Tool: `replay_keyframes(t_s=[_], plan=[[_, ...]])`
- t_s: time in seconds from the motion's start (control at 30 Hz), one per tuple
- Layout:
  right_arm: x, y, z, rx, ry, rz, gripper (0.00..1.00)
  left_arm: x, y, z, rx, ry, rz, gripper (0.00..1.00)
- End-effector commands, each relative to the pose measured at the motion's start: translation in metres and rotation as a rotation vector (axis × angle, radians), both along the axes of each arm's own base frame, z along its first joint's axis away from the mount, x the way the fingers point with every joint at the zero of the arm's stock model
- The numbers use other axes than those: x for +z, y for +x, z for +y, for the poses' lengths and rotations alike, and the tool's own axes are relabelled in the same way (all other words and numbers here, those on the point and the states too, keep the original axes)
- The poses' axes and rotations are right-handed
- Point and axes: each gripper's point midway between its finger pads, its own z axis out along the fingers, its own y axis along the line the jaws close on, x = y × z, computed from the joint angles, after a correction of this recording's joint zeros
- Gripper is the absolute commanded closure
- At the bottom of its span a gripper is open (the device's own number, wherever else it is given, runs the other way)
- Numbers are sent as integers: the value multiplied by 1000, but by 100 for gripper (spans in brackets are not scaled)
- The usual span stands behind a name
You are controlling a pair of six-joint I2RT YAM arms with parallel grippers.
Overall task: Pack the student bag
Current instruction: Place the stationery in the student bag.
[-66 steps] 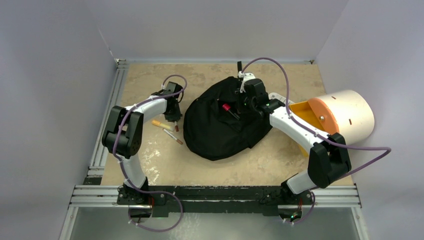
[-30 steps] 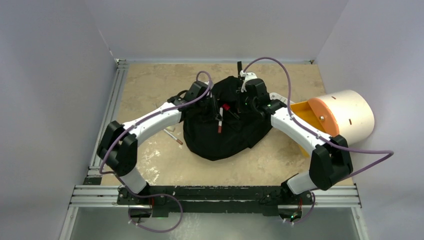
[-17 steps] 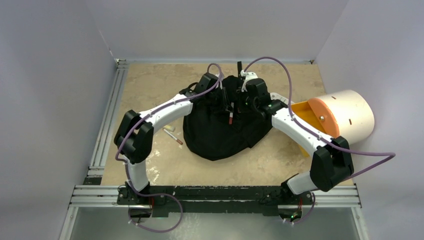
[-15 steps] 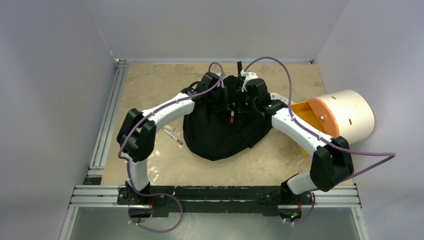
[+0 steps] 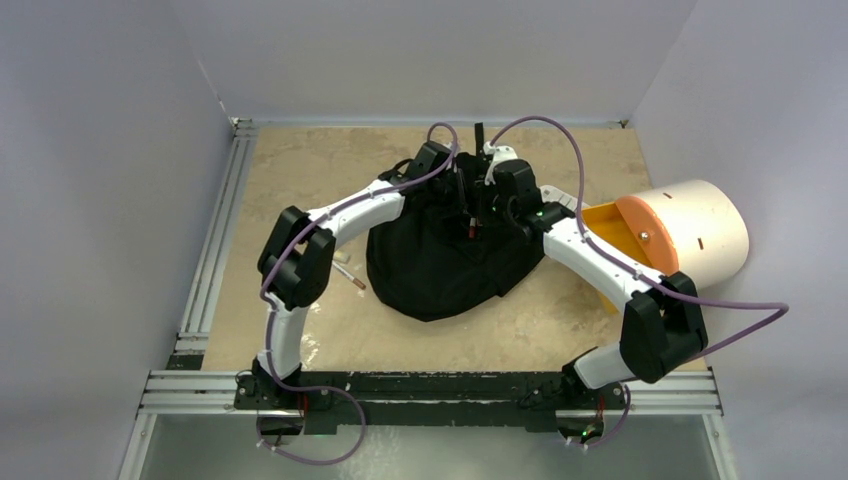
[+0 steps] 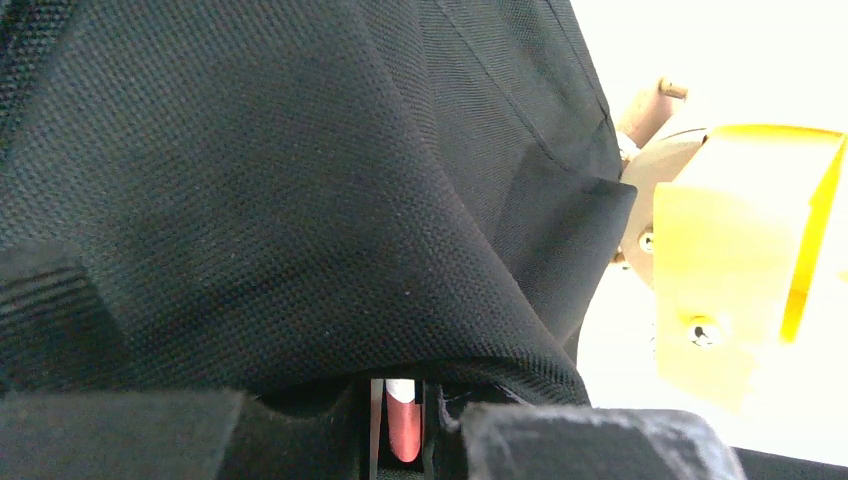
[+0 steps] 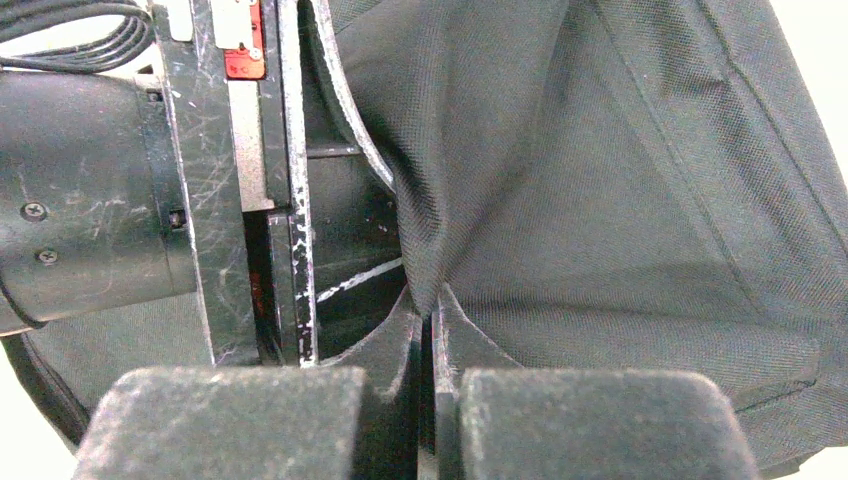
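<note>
The student bag (image 5: pixel 440 275) lies on the surface (image 5: pixel 300 170). The right hand (image 7: pixel 430 395) pinches its fabric; the left hand (image 5: pixel 462 198) pinches a red-capped pen (image 6: pixel 403 425) over it. A cream-and-orange cylinder (image 5: pixel 690 235) stands right, a loose pen (image 5: pixel 353 279) left.

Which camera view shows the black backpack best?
Top external: most of the student bag is visible. Left wrist shows close black fabric, the held pen and part of the cylinder; right wrist shows a fold pinched in the right pincer.
</note>
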Motion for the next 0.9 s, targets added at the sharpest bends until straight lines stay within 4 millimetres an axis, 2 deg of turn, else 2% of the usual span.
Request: replay_keyframes(t_s=[0.0, 0.13, 0.27, 0.57, 0.77, 0.87], plan=[[36, -3, 16, 40, 108, -75, 100, 28, 35, 0, 67, -47, -112, 97], [35, -3, 16, 40, 107, -74, 100, 31, 34, 5, 72, -44, -116, 78], [34, -3, 16, 41, 106, -73, 100, 38, 29, 10, 75, -39, -126, 68], [29, -10, 17, 60, 104, -45, 100, 58, 6, 35, 92, -16, -144, 66], [29, -8, 15, 44, 98, -50, 100, 68, -24, 66, 132, 2, -154, 69], [30, -7, 13, 36, 96, -56, 100, 67, -38, 91, 173, 54, -162, 69]])
